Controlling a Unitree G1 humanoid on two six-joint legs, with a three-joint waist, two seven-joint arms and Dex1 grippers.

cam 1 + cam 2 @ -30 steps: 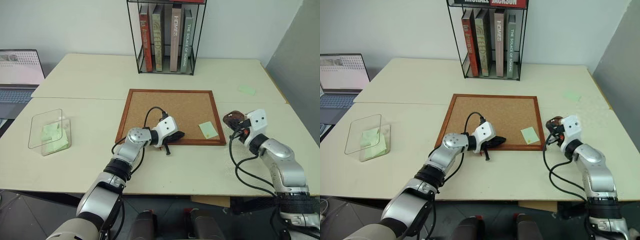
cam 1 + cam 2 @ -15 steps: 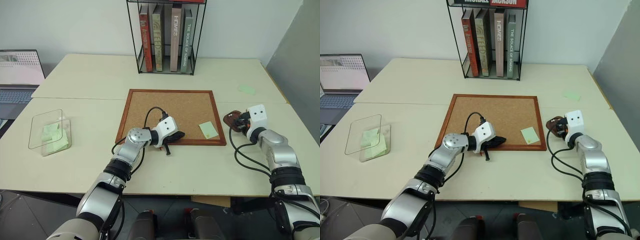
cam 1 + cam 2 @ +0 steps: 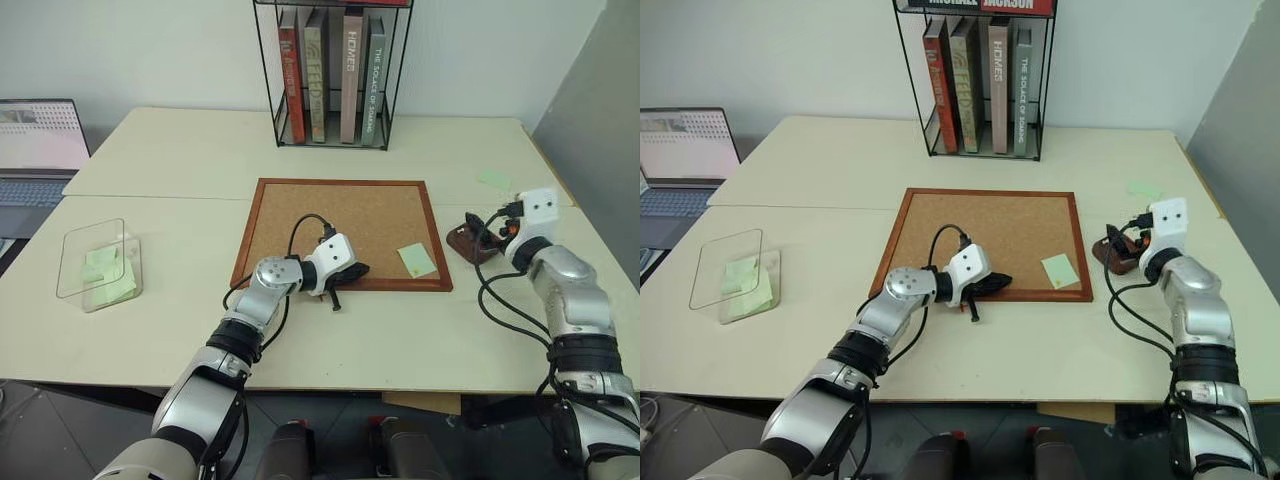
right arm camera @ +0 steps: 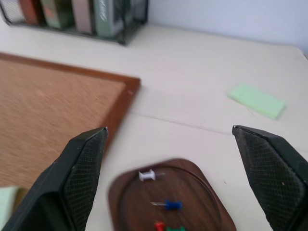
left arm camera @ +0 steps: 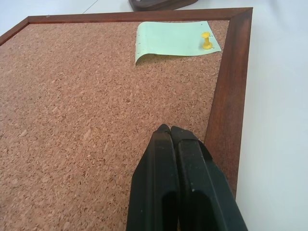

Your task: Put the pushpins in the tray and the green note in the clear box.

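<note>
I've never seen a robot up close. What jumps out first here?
A wood-framed corkboard lies mid-table, with one green note held by a yellow pushpin near its right corner. Right of it, the right gripper hangs with fingers wide above a brown tray holding coloured pins.

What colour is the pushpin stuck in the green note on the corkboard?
Yellow. The pushpin holding the green note shows best in the left wrist view.

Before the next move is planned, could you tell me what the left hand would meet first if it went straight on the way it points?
Likely the green note, pinned by a yellow pushpin. The shut left hand points across the bare corkboard toward it; height is unclear.
</note>
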